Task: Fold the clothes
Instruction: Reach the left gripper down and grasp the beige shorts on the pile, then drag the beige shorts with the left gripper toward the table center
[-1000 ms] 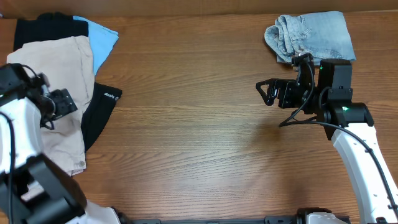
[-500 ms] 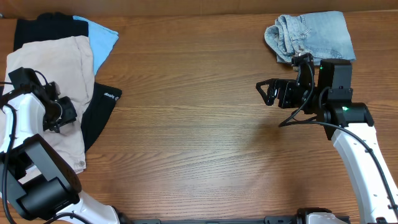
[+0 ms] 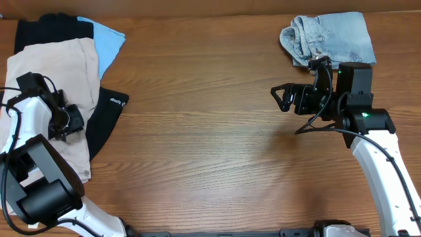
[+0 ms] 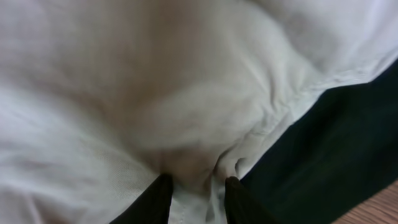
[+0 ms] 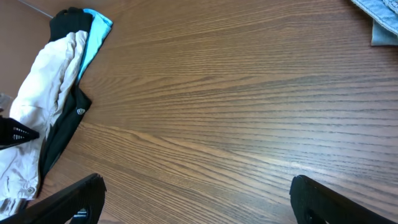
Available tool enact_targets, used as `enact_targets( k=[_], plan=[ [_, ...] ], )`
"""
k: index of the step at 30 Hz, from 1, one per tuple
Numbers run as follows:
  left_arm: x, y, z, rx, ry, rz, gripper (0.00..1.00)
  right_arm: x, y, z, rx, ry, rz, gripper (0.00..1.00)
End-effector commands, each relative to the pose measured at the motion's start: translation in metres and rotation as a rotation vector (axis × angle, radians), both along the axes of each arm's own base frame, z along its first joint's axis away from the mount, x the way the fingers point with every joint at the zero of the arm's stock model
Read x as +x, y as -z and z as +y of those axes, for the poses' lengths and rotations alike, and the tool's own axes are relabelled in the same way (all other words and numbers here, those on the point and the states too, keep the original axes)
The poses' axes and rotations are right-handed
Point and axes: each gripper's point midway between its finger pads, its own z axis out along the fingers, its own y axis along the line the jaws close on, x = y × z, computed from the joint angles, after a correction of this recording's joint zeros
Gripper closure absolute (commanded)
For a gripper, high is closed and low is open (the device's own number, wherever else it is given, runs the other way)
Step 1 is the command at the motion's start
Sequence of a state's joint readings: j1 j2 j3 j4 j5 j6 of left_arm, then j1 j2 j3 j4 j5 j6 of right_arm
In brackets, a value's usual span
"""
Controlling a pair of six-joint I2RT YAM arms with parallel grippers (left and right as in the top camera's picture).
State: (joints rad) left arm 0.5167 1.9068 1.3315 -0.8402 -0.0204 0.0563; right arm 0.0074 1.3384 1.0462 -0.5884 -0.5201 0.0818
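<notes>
The clothes lie in a pile at the table's left edge: pale beige shorts [image 3: 56, 72] on top of black garments [image 3: 107, 113] and a sky-blue one [image 3: 105, 36]. My left gripper [image 3: 69, 122] presses down on the shorts near their right side. In the left wrist view its two dark fingers [image 4: 152, 200] are closing around a raised fold of the beige shorts [image 4: 186, 112], and black cloth [image 4: 329, 149] shows at the right. My right gripper [image 3: 279, 97] hovers open over bare wood at mid-right, holding nothing. The right wrist view shows the shorts [image 5: 37, 106] far to the left.
A folded pale denim garment [image 3: 329, 38] lies at the back right, just behind the right arm; its corner shows in the right wrist view [image 5: 380, 18]. Bare wooden tabletop [image 3: 197, 131] stretches between the pile and the right arm.
My left gripper has lowered onto the beige shorts and is closing its jaws on a fold of the cloth. The right arm has not moved.
</notes>
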Motion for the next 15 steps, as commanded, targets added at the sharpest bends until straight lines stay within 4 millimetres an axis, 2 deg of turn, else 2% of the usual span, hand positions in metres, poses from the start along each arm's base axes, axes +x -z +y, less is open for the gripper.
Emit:
enact_targets(
  k=[1, 3, 4, 5, 6, 11, 15],
  plan=[
    [0.001, 0.007, 0.0, 0.005, 0.016, 0.021, 0.69, 0.003, -0.013, 0.002, 0.003, -0.008, -0.035, 0.01],
    [0.0, 0.009, 0.0, 0.003, 0.014, 0.025, 0.74, 0.003, -0.013, 0.002, 0.003, -0.008, -0.035, 0.01],
    [0.0, 0.009, 0.0, 0.002, 0.012, 0.026, 0.81, 0.003, -0.013, 0.002, 0.003, -0.008, -0.035, 0.01],
    [0.0, 0.009, 0.0, 0.001, 0.012, 0.027, 0.92, 0.003, -0.013, 0.002, 0.003, -0.008, -0.035, 0.01],
    [0.0, 0.009, 0.0, 0.001, 0.012, 0.027, 0.96, 0.003, -0.013, 0.002, 0.003, -0.008, -0.035, 0.01],
    [-0.001, -0.004, -0.001, -0.014, -0.062, 0.031, 0.96, 0.003, -0.013, 0.002, 0.003, -0.007, -0.035, 0.01],
    [0.011, -0.032, -0.011, -0.066, -0.095, 0.01, 0.96, 0.003, -0.013, 0.002, 0.003, -0.007, -0.035, 0.01]
  ],
)
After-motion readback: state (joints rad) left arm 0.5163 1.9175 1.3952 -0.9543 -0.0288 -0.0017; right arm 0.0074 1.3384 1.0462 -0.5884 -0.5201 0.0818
